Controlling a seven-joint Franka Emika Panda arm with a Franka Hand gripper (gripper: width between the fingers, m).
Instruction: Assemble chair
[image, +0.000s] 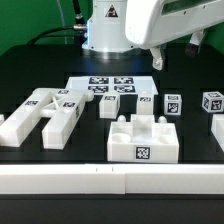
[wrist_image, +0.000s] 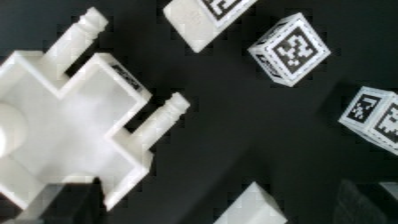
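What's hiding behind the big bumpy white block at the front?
Behind the seat block lie two small tagged pieces, and farther back the marker board. The table right behind the block is covered, so anything low there can't be seen.

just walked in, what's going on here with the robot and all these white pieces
A robot arm is working on a chair, and the parts look loose so far. Its end effector hangs open and empty above the table. The seat block sits at the front. Long bars lie on the exterior view's left. Small cubes stand to the right of the marker board.
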